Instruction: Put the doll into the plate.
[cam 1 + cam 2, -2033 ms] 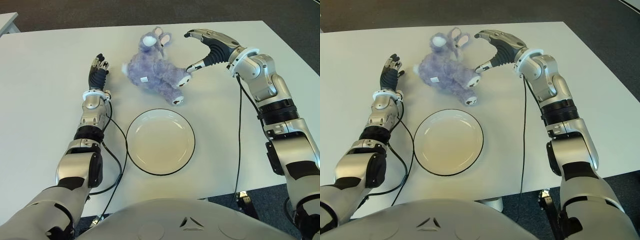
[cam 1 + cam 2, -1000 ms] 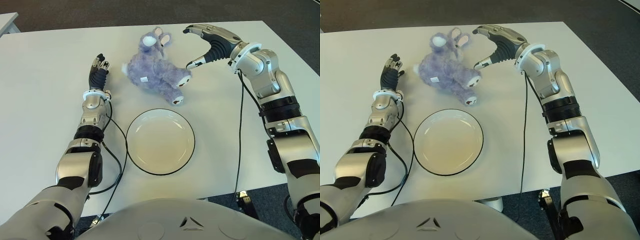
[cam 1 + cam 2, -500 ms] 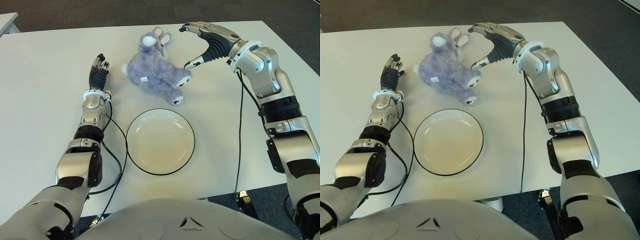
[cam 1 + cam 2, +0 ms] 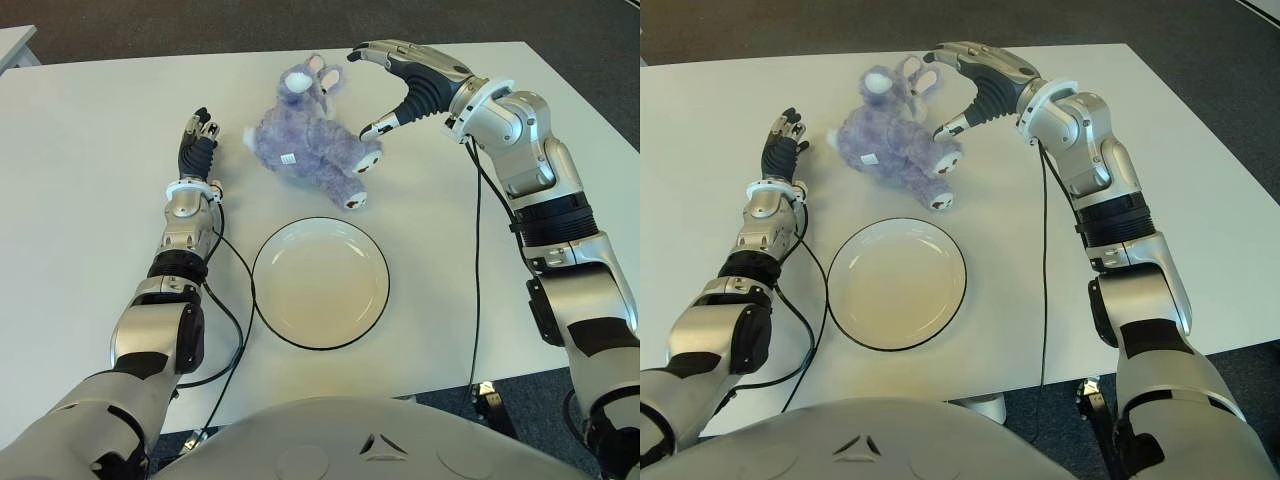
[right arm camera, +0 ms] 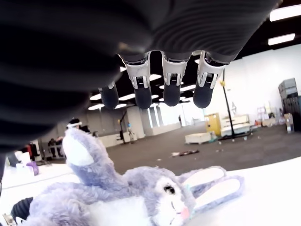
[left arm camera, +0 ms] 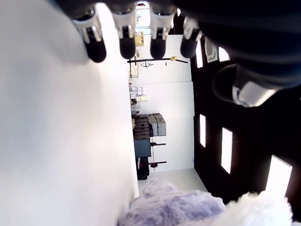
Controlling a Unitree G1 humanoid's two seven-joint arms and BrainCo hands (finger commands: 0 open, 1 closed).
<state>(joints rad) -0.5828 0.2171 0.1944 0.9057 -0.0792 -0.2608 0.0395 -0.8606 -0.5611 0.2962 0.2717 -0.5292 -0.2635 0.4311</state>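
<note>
Hovering over the doll, the right hand spreads its fingers, grasping nothing. Doll lies on the surface, beyond the plate. Left hand shows left of it, fingers released.

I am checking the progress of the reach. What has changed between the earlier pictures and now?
The right hand has moved toward the robot's left, from beside the plush rabbit to above it, fingers open around its head and body; nothing is grasped yet. The rabbit, the empty plate and the left hand, open at the rabbit's left, stayed where they were.
</note>
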